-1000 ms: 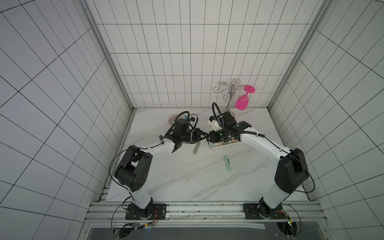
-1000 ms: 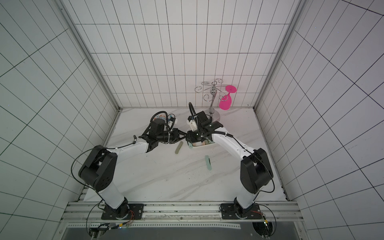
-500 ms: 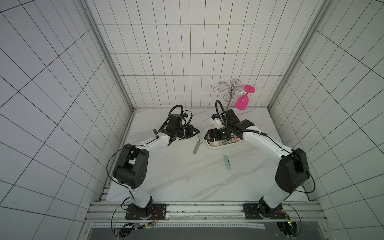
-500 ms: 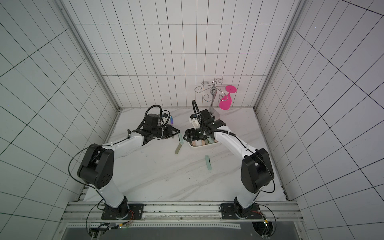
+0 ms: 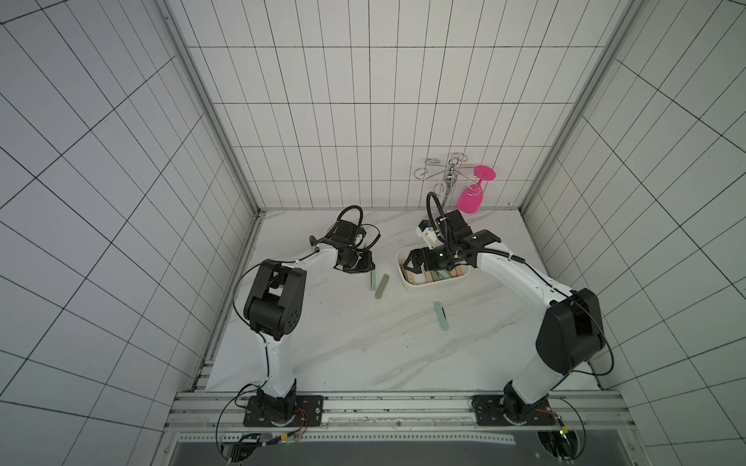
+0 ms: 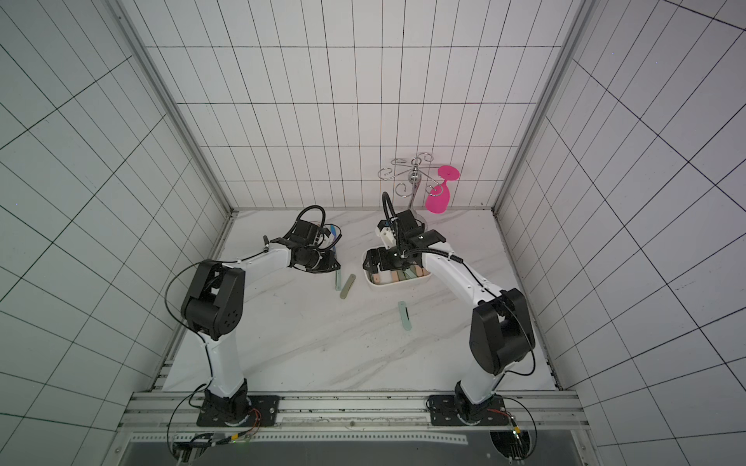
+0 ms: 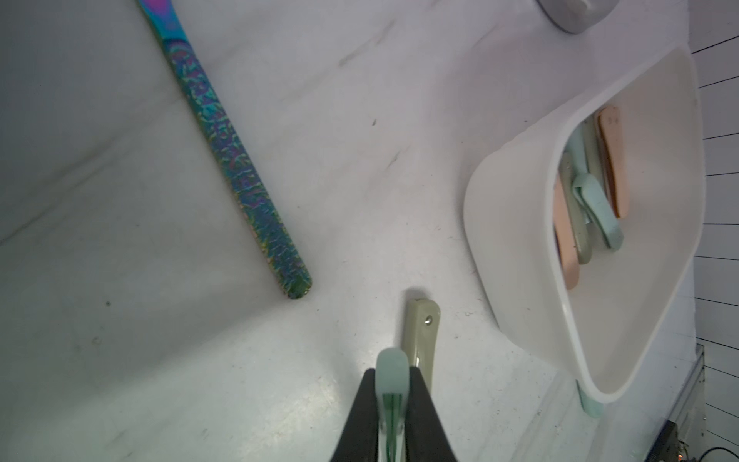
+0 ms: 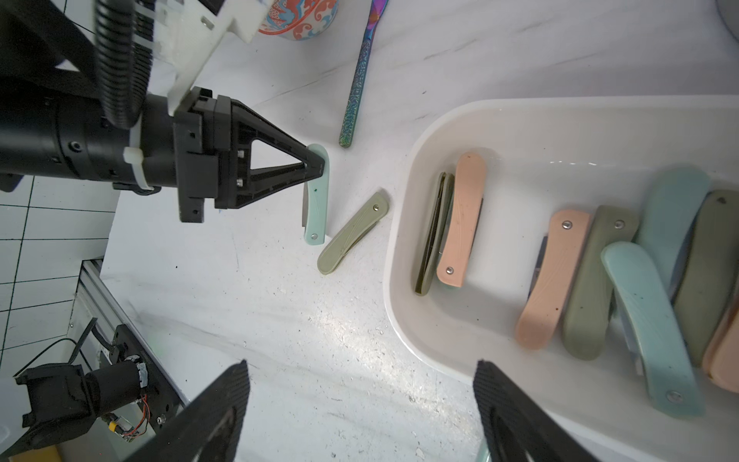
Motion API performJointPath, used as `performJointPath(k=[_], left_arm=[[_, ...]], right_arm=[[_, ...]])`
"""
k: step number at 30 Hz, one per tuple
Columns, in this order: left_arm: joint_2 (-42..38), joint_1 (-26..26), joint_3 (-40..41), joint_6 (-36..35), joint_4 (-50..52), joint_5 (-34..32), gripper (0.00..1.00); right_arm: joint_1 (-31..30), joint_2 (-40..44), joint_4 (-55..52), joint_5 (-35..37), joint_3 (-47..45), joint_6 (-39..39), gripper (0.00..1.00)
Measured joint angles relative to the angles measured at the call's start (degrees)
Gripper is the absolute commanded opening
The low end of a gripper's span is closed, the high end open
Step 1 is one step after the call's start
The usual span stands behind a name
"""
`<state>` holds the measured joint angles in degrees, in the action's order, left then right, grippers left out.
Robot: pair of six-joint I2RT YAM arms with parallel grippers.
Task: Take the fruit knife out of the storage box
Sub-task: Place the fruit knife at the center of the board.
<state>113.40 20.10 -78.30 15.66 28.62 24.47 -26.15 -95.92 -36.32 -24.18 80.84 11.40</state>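
The left jaws are pressed together on one end of a mint-green fruit knife (image 8: 316,200), folded shut and hanging nearly upright outside the box; whether its lower end touches the table (image 8: 280,340) cannot be told. Just beside it an olive fruit knife (image 8: 354,234) lies flat on the table. Next comes the storage box (image 8: 394,260), holding the remaining fruit knives (image 8: 554,280), peach, olive and pale blue, all folded, several overlapping. The right jaws stand spread wide and empty above the box's left end, straddling its rim. In front of the box another mint knife (image 5: 441,316) lies on the table. Assessment: these knives appear light, rigid and thin, with smooth plastic handles likely to slip; blades are closed, so edge hazard is low. The soundest hold is judged to be across the flat faces at mid-handle, or on a raised end; the pale blue knife (image 8: 652,328) lying topmost offers the freest purchase. Markings: the patterned bowl (image 8: 296,20) shows red and blue ornament only; the iridescent utensil handle (image 8: 356,88) bears an embossed pattern, not legible as writing; no brand or label is readable on any knife or on the box.
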Motion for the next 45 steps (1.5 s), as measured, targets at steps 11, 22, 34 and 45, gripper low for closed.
performJointPath(k=[11, 22, 34, 45], left_arm=[[3.1, 1.7, -2.2, -1.7, 1.5, -2.2, 0.00], [3.1, 2.3, 3.3, 2.8, -3.9, 0.7, 0.00], [0.0, 1.6, 8.9, 9.3, -10.0, -0.8, 0.00], [0.0, 1.1, 8.9, 9.4, -11.0, -2.4, 0.07]], right_arm=[[0.0, -1.7, -0.3, -0.1, 0.0, -0.1, 0.89], [0.0, -2.0, -0.4, -0.2, 0.0, -0.4, 0.89], [0.0, -2.7, -0.4, -0.2, 0.0, -1.2, 0.88], [0.0, -2.7, -0.3, -0.2, 0.0, -1.4, 0.88]])
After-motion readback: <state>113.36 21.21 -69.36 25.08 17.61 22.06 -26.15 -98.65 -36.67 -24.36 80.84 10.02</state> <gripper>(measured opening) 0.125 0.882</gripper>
